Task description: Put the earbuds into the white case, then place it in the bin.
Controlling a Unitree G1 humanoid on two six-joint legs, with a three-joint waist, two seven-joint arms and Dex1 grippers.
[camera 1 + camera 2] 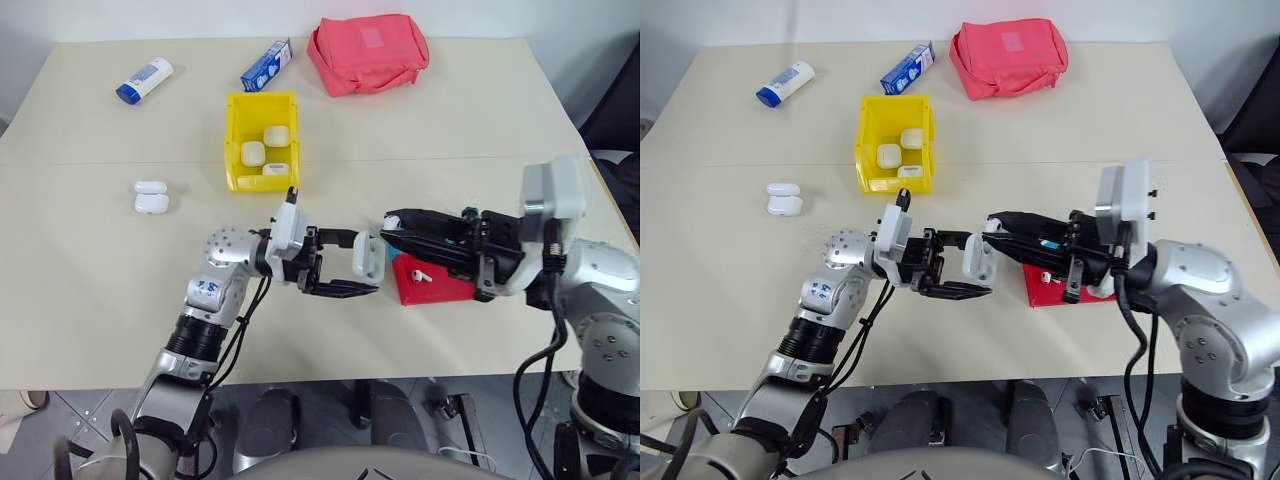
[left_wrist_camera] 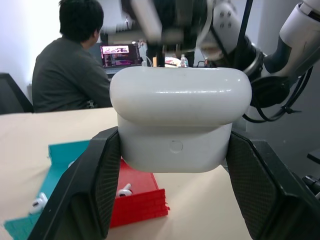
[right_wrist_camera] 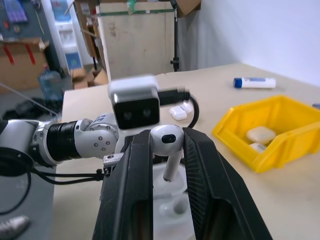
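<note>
My left gripper (image 1: 345, 268) is shut on a white case (image 1: 368, 257), held above the table with its fingers (image 2: 97, 185) clamping both sides of the case (image 2: 175, 120). From the right, my right gripper (image 1: 390, 225) reaches to the case's top, shut on an earbud (image 3: 167, 142) held stem down. Right below that earbud lies the case's open inside (image 3: 172, 202) with a well. A second earbud (image 1: 420, 273) lies on a red tray (image 1: 445, 293). The yellow bin (image 1: 232, 140) stands farther back with several white cases (image 1: 275, 134) in it.
One more white case (image 1: 150, 196) lies open on the table's left. At the back lie a white and blue tube (image 1: 144, 80), a blue box (image 1: 266, 64) and a red pouch (image 1: 368, 52). A teal tray (image 2: 65, 155) holds an earbud (image 2: 39, 201). A person (image 2: 75, 65) sits behind.
</note>
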